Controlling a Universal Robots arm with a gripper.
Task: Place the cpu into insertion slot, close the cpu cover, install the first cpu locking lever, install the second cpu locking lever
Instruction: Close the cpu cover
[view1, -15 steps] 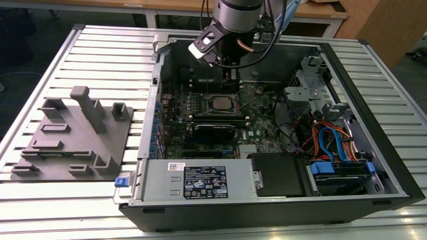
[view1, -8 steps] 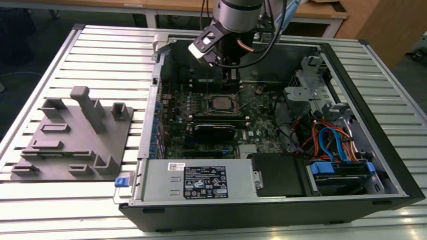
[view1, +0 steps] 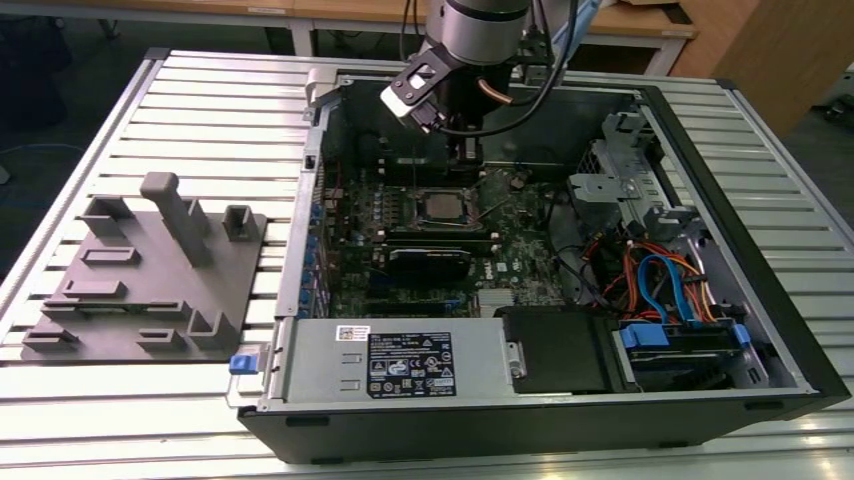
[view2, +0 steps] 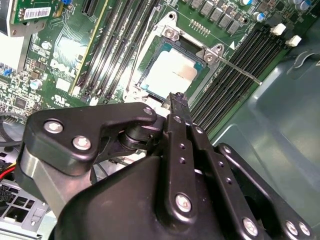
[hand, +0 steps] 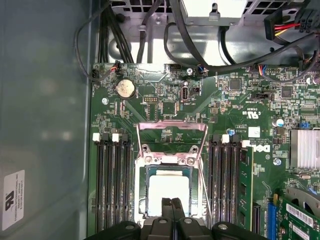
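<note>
Small flat silver-grey square cpu (hand: 169, 192) lay seated in the black square insertion slot (hand: 143, 200), thin silver frame cpu cover (hand: 172, 131) standing open and clear of it; black gripper (hand: 172, 201), fingers pressed together and empty, hovered at the chip's edge, seemingly to push rather than pinch, long black memory slots (hand: 114, 185) crowding either side.

Cpu (hand: 169, 192) in insertion slot (hand: 141, 197), cpu cover (hand: 172, 126) swung open off it, memory slots (hand: 112, 190) on both sides, coin cell (hand: 125, 88) beyond the cover

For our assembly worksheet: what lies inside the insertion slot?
The cpu lies in the insertion slot, silver top showing. The gripper hides part of one edge; anything beneath the cpu is covered.
</note>
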